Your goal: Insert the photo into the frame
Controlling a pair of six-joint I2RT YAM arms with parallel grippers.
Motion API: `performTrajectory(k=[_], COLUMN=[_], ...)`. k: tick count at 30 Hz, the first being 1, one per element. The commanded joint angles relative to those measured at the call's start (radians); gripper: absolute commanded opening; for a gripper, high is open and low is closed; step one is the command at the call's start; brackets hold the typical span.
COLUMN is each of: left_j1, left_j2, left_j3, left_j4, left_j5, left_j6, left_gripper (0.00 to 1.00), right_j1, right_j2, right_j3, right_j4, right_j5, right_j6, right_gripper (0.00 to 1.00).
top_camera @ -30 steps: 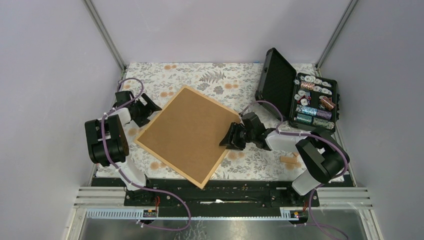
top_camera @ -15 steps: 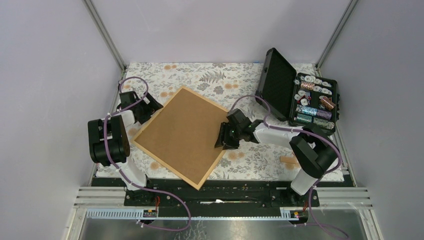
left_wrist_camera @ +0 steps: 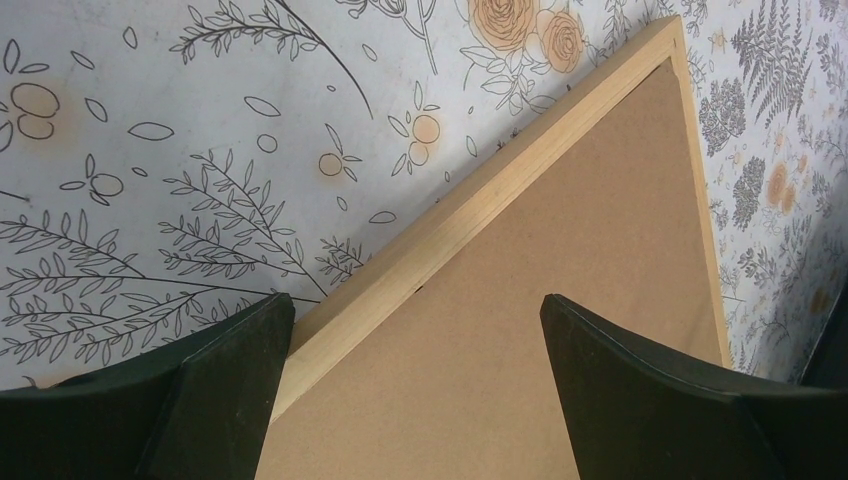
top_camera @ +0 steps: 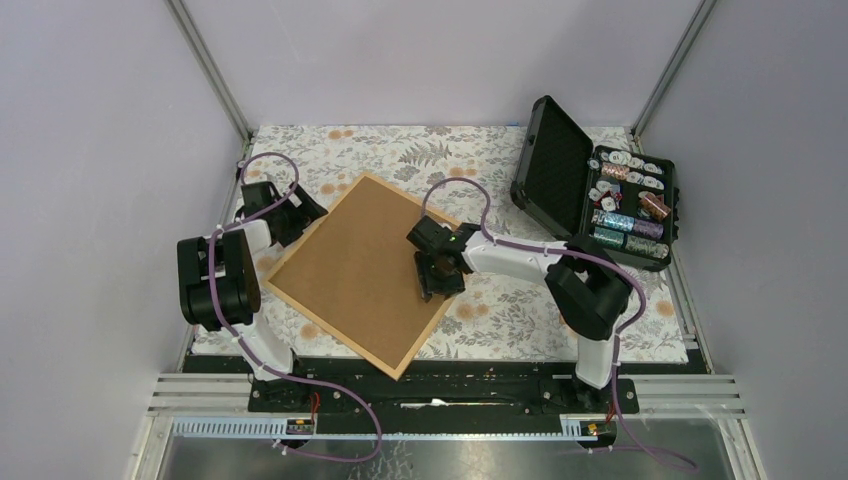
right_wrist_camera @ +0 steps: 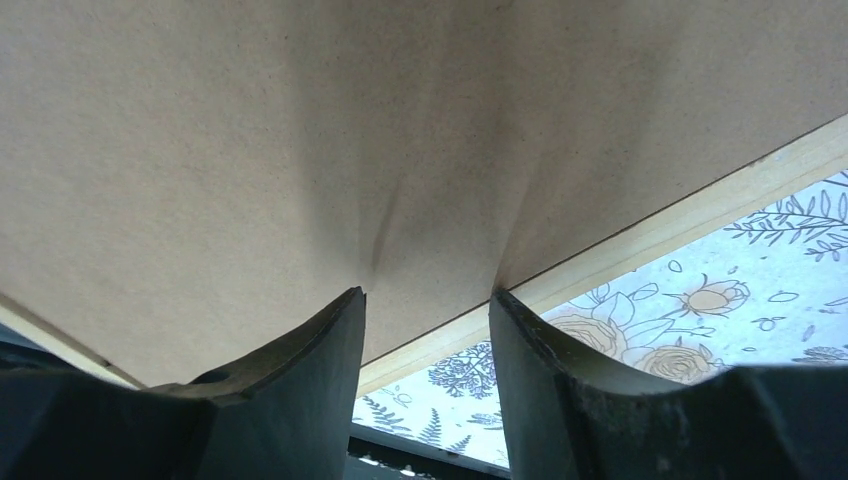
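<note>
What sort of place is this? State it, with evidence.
Probably a robot lab test cell: left arm and right arm bolted to a rail, plain walls with aluminium posts, and a floral-covered table holding a wooden picture frame.

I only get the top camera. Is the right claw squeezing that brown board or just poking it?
Observer: Poking, it seems. In the right wrist view the right gripper presses parted fingertips onto the backing board, which stays flat between them.
Operator: Is the left claw holding something?
Observer: No. The left wrist view shows the left gripper wide open, straddling the frame at its wooden edge: one finger on the tablecloth side, one over the board.
</note>
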Motion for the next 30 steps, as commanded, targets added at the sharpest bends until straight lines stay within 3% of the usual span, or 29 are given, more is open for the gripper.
performTrajectory(k=[1, 5, 7, 14, 20, 25, 30], left_j1=[-0.090, -0.086, -0.071, 0.009, 0.008, -0.016, -0.044], left_j2=[0.040, 0.029, 0.016, -0.026, 0.054, 0.123, 0.197], left_j3=[-0.056, -0.009, 0.027, 0.161, 0.269, 0.312, 0.361], left_j4=[-0.369, -0.419, -0.452, -0.495, -0.489, -0.440, -0.426], left_j5=[0.180, 0.144, 0.122, 0.054, 0.058, 0.140, 0.180], left_j6=[-0.091, -0.053, -0.030, 0.001, -0.029, -0.064, -0.065], left_gripper=[0.97, 0.99, 0.99, 0.99, 0.99, 0.99, 0.99], right_j1=[0.024, 0.023, 0.013, -0.184, -0.389, -0.454, -0.484], right_j2=[0.095, 0.041, 0.002, -0.189, -0.304, -0.322, -0.328], right_j3=[0.082, 0.159, 0.175, -0.035, -0.245, -0.363, -0.461], right_j4=[0.166, 0.111, 0.092, 0.217, 0.350, 0.463, 0.572], right_j5=[0.110, 0.087, 0.082, -0.107, -0.191, -0.219, -0.243], right_j6=[-0.104, -0.164, -0.178, -0.116, -0.041, 0.031, 0.104], right_gripper=[0.56, 0.65, 0.74, 0.84, 0.80, 0.72, 0.71])
